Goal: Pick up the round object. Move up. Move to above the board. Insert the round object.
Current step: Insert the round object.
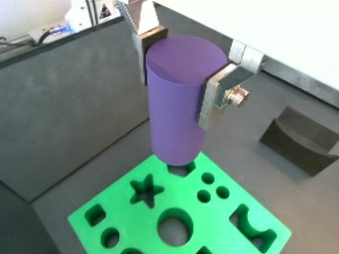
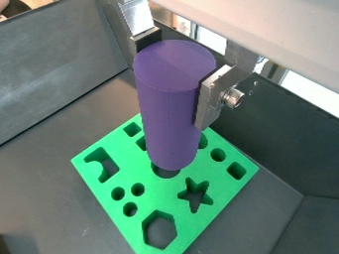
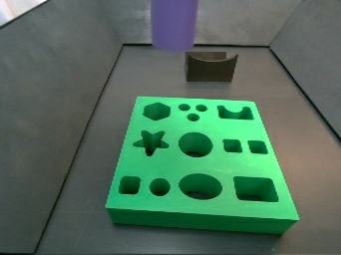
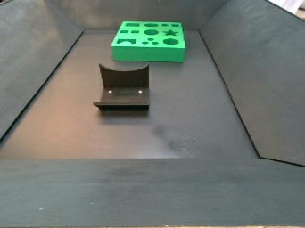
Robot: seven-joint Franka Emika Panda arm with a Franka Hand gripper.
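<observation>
My gripper (image 1: 185, 74) is shut on the round object (image 1: 175, 119), a purple cylinder peg held upright between the silver fingers (image 1: 219, 94). Both wrist views show this; in a wrist view (image 2: 176, 69) the peg (image 2: 169, 119) hangs above the green board (image 2: 225, 187). The board (image 1: 133, 212) lies below the peg's lower end, with star, circle and square holes around it. In a side view the peg (image 3: 174, 25) hangs high above the floor, clear of the board (image 3: 173, 164); the gripper is cut off above. In a side view the board (image 4: 148, 55) lies at the far end; peg and gripper are out of view.
The dark fixture (image 3: 209, 65) stands on the floor just beyond the board's far edge. It also shows in a side view (image 4: 123, 87) and a wrist view (image 1: 302, 142). Sloping dark walls enclose the floor on all sides.
</observation>
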